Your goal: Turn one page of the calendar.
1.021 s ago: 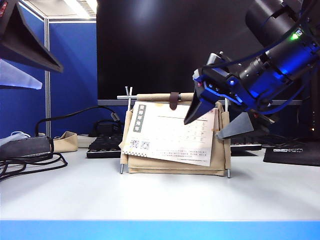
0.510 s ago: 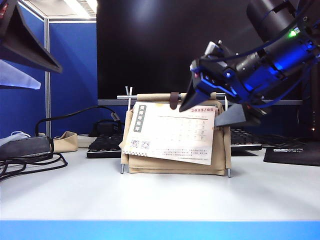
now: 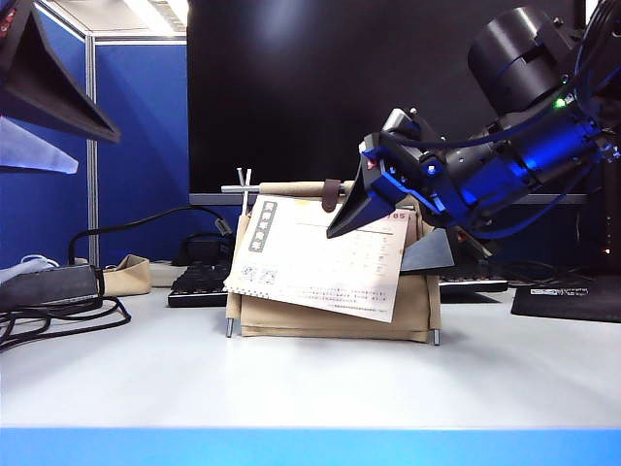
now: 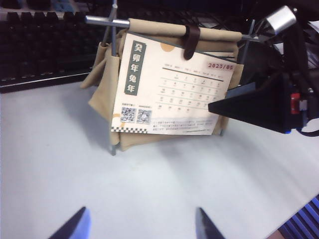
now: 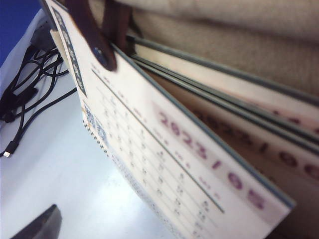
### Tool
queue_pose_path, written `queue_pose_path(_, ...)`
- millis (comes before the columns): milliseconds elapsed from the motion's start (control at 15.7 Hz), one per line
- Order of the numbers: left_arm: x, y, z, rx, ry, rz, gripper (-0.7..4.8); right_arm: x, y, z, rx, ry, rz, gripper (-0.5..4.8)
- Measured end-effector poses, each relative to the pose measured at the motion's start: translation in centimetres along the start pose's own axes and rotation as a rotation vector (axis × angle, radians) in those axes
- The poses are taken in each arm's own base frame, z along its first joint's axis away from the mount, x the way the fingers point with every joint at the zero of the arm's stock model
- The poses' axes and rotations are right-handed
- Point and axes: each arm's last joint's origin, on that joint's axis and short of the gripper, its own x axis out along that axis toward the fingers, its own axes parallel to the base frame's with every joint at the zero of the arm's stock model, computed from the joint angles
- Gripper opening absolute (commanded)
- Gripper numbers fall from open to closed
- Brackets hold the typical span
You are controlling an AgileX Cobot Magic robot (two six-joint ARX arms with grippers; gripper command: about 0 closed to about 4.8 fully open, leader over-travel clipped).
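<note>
The calendar (image 3: 330, 316) stands mid-table, a beige canvas stand on silver rods with a brown strap (image 3: 332, 194). Its front page (image 3: 310, 257), marked "2023/05" (image 4: 220, 65), hangs tilted. My right gripper (image 3: 367, 250) is open at the page's upper right corner. Its black finger (image 3: 351, 209) is in front of the sheet and its grey finger (image 3: 429, 254) behind. In the right wrist view the page (image 5: 164, 149) runs diagonally across the frame, with one fingertip (image 5: 40, 224) showing in front of it. My left gripper (image 4: 141, 219) is open and empty, high at the left, well away from the calendar (image 4: 169, 89).
A black keyboard (image 3: 199, 283) lies behind the calendar. Cables and a power adapter (image 3: 49, 286) sit at the left beside a beige pouch (image 3: 126, 275). A black mat (image 3: 568, 296) lies at the right. A dark monitor (image 3: 320, 87) stands behind.
The right gripper has moved left onto the page's upper right corner. The calendar stand has shifted a little to the left and the page tilts more. The left gripper is still.
</note>
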Motion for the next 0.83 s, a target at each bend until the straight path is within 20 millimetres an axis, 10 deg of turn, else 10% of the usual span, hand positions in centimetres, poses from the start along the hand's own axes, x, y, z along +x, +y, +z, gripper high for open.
queue_pose_path(702,0.0,0.0,0.1,0.018,-0.008,0.0,2.79,1.4,-0.8,-1.5,0.063,0.095,0.088,2.59)
queue_pose_path(829,0.0,0.0,0.1,0.018,-0.008,0.0,2.79,1.5,-0.9,-1.6,0.068,0.099,0.087,1.77)
